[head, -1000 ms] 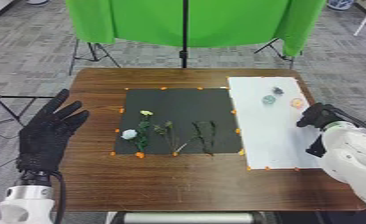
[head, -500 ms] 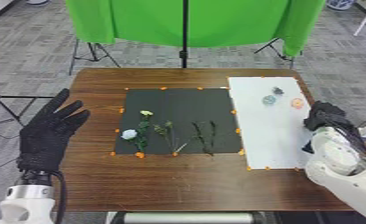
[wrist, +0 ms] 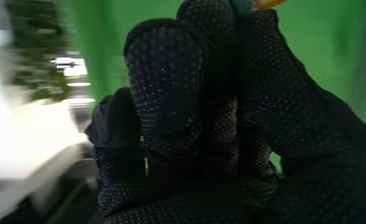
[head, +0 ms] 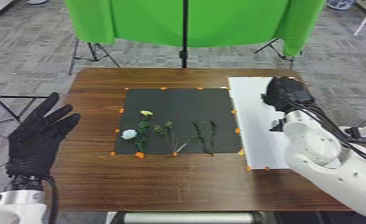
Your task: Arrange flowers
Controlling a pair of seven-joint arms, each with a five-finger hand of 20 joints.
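"Logging flowers. Where?"

"White flower (head: 129,134), yellow flower (head: 146,113), green sprigs (head: 170,129), dark leafy stems (head: 212,134): all on black mat (head: 184,102), spread out, probably so each can be picked singly."

"Right robot hand (head: 287,94)?"

"Over white sheet (head: 256,142), right of the mat. Fingers curled, close together. Teal bit (wrist: 242,6) and orange bit (wrist: 268,4) at the tips; can't tell if either is gripped. Narrow hand shape would suit small pieces."

"Left robot hand (head: 37,142)?"

"Left of the mat, slightly open, fingers apart, nothing in it. Likely parked there to leave the stems reachable."

"Orange tape (head: 139,155)?"

"Dabs round the mat's edge, presumably pinning it to the worktop (head: 162,187) so stems don't drag it."
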